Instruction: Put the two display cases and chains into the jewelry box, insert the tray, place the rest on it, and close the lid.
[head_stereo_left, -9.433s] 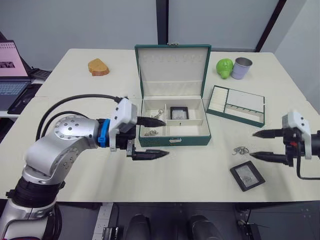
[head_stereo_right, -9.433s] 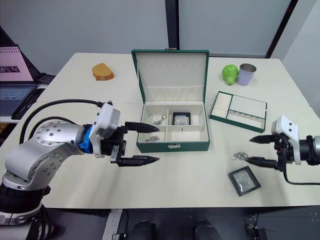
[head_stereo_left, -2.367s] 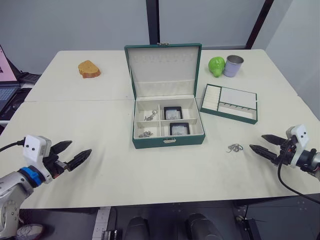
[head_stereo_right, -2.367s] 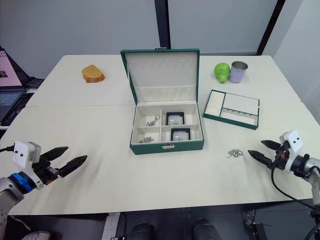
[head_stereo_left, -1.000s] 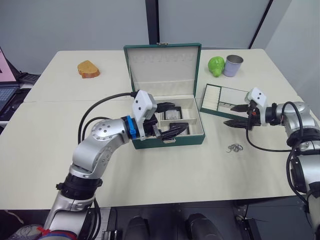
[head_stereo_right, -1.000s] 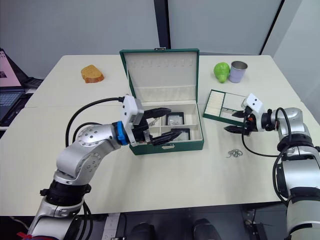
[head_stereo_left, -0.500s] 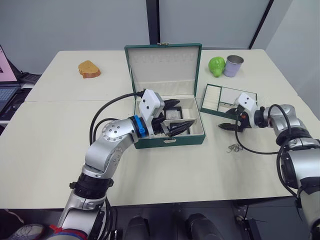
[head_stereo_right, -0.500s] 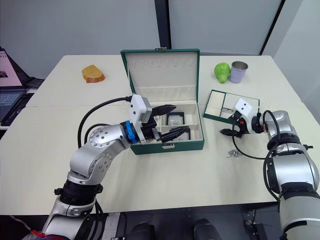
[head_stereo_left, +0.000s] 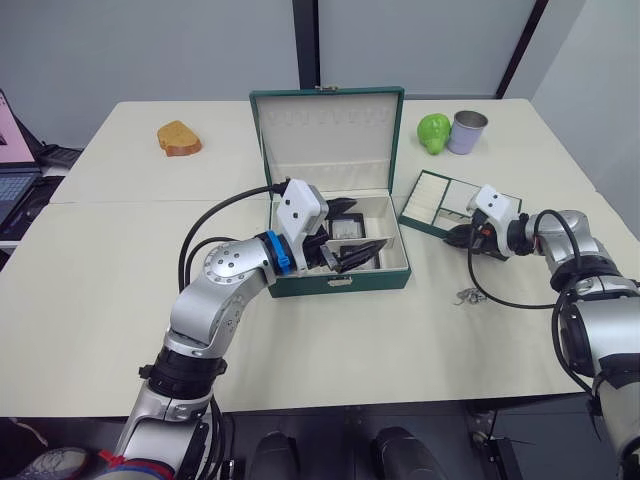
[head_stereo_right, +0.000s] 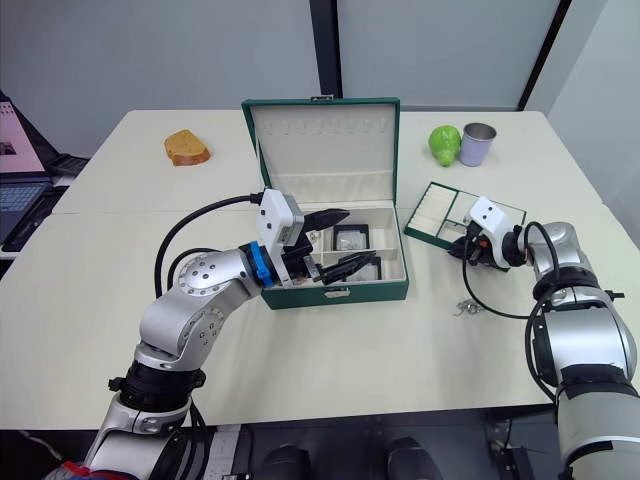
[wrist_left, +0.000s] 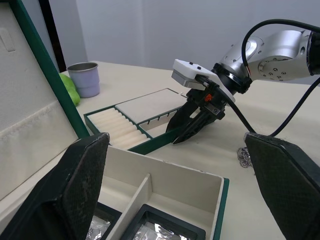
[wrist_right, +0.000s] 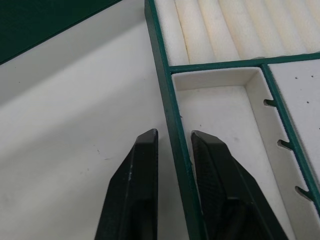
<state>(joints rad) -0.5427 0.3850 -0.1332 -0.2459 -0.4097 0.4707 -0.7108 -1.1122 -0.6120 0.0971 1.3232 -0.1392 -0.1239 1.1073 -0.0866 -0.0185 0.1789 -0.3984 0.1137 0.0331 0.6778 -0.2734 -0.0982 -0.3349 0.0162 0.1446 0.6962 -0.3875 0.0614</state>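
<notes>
Biggest worry right now: the right gripper (wrist_right: 172, 165) has its two fingers straddling the near wall of the tray (head_stereo_left: 476, 198), one inside and one outside, with a slim gap left on each side, so it isn't clamped yet. That wall is thin, and a pinch on one edge could let the tray tip or twist out on the lift, I'd guess, or just slide along the table (head_stereo_left: 110, 270) if the fingers close off-centre. Second thing: the left gripper (head_stereo_left: 352, 252) hangs spread wide and holding nothing right over the front of the box (head_stereo_left: 338, 279), which is exactly where the tray has to go, so a bump between the arms looks possible unless it clears out. The box sits mid-table with its lid (head_stereo_left: 327, 140) standing up; both cases (head_stereo_left: 346, 228) and some chain are already in the compartments. One loose chain (head_stereo_left: 466, 295) lies on the table just this side of the tray, close enough to get dragged. The table is a smooth cream top, probably slippery. Also around: a bread-like lump (head_stereo_left: 178, 137), a green fruit (head_stereo_left: 433, 131), a metal cup (head_stereo_left: 466, 131), a laptop (head_stereo_left: 10, 150) at the left edge, grey walls behind.
</notes>
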